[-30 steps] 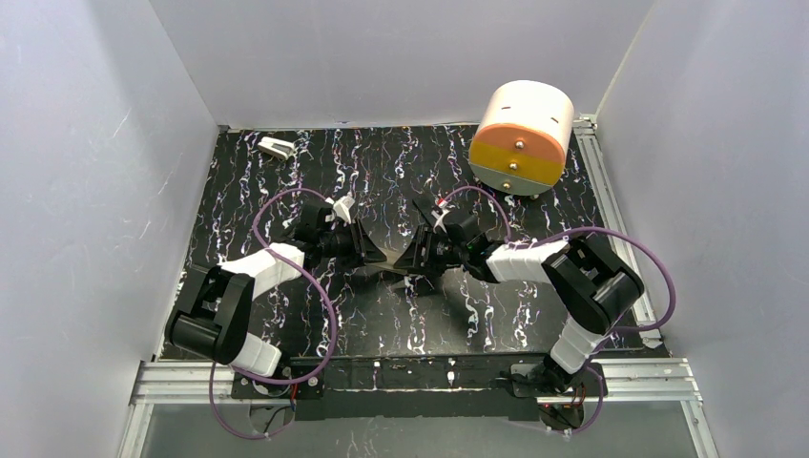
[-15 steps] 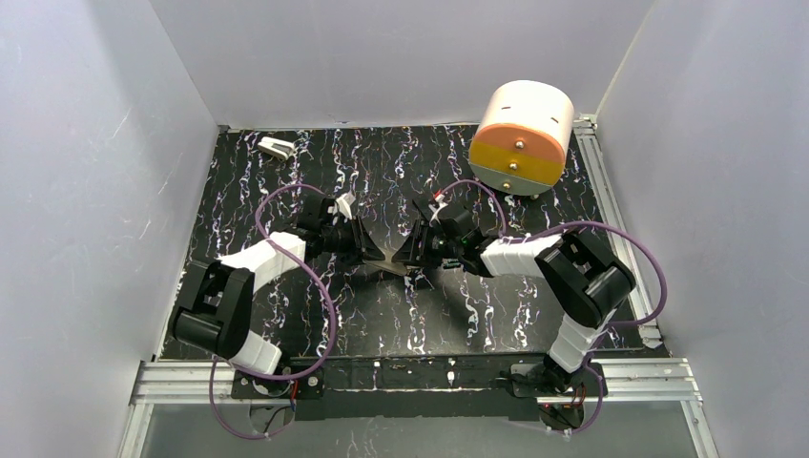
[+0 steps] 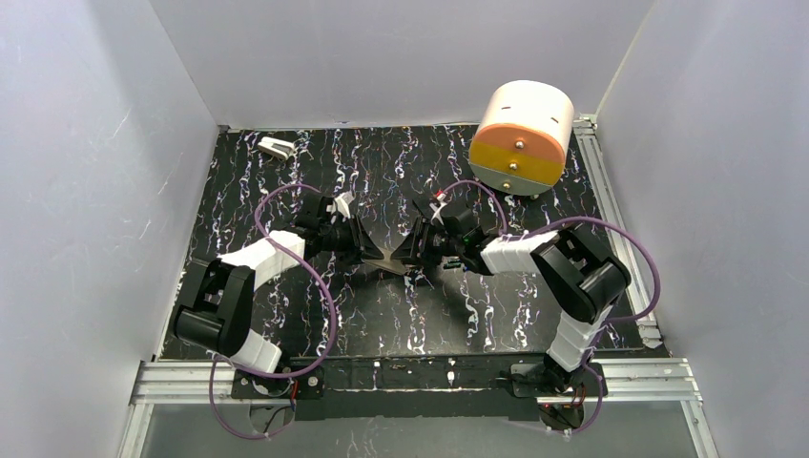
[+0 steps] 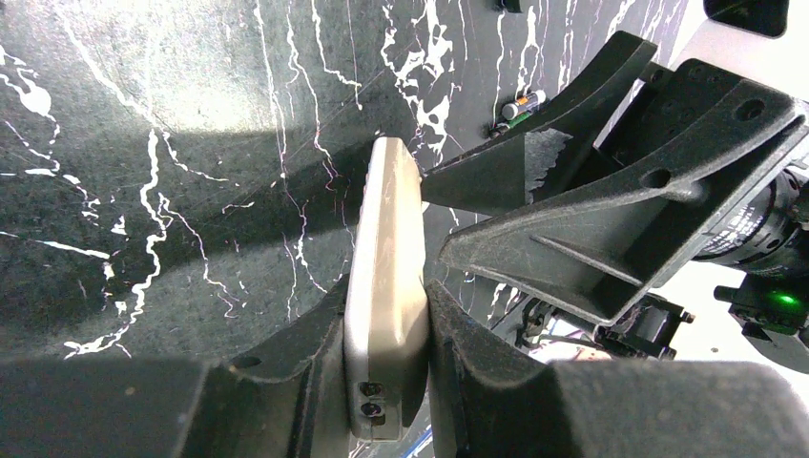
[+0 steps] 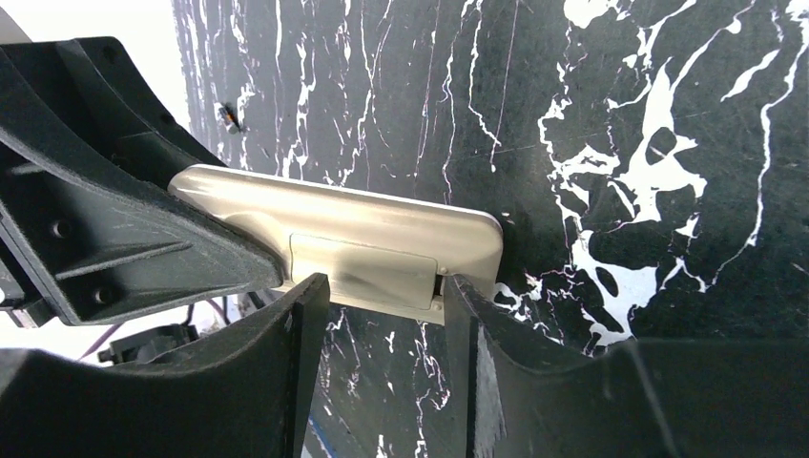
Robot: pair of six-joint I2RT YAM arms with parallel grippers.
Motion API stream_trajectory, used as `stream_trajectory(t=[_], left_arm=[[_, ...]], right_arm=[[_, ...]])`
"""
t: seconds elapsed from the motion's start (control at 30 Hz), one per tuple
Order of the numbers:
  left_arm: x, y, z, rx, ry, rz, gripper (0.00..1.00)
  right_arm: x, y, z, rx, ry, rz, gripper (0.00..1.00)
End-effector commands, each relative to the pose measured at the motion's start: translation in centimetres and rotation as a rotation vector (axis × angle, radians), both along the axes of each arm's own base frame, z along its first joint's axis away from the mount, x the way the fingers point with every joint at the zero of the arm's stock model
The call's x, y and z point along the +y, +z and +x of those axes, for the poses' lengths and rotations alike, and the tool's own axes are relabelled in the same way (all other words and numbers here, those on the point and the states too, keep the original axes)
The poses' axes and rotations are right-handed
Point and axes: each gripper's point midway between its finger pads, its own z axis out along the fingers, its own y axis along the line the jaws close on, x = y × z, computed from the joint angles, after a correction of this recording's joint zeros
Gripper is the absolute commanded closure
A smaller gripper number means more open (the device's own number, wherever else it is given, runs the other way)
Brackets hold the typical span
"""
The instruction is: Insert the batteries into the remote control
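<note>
At the far left rear of the mat (image 3: 429,320), a small white-and-grey block (image 3: 277,147) is seen lying by itself, well apart from both arms. Nearer the middle, the left claw (image 4: 386,298) is closed tight on the remote (image 4: 386,239). One end of the remote is pinched between the two fingers, so that it is held on edge, clear of the mat, with its free end pointed towards the other arm.

The free end is met by the right claw (image 5: 386,291), whose jaws are held about halfway apart. Nothing is clamped between them. Its fingertips (image 5: 310,296) are set against the remote's back face, one at each side of the battery cover (image 5: 367,267), which is closed. Whether the tips are pressed on the face cannot be told.

Beyond the right claw, in the left wrist view, a battery (image 4: 523,99) with a green body is seen lying on the mat, apart from the remote. At the right rear corner, a large white, orange and yellow drum (image 3: 523,134) is stood.
</note>
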Motion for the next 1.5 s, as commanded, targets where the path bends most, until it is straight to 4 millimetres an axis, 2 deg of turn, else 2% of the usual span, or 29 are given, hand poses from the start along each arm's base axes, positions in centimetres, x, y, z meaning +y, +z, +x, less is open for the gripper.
stream_trajectory(t=[0.0,0.23,0.47,0.7,0.9,1.17,1.33,1.47], left_arm=[[0.9,-3.1,-2.1,0.093,-0.026,0.088,1.0],[1.0,-3.9,-2.7,0.125,-0.034,0.1,1.0],[1.5,-4.4,-2.8,0.128,-0.019,0.132,1.0],[2.0,-4.6,-2.7,0.128,-0.005,0.17,1.0],[2.7,-4.8,-2.5,0.127,0.012,0.214,1.0],[3.3,-3.2,-2.0,0.116,-0.001,0.268,1.0],[3.6,-2.3,-1.7,0.129,-0.028,0.307,1.0],[3.7,-2.1,-1.5,0.131,-0.027,0.323,1.0]], right_arm=[[2.4,2.6,-0.9,0.027,0.041,0.183,0.44],[3.8,8.0,-1.6,-0.015,0.102,0.416,0.46],[3.8,13.0,-1.8,-0.141,0.14,0.606,0.47],[2.8,13.6,-1.7,-0.173,0.114,0.627,0.47],[1.7,12.4,-0.8,-0.171,0.068,0.556,0.47],[-0.2,5.9,-0.1,-0.047,-0.025,0.319,0.47],[-1.7,3.2,0.3,-0.016,-0.075,0.176,0.47],[-3.5,0.2,0.5,0.059,-0.136,0.019,0.47]])
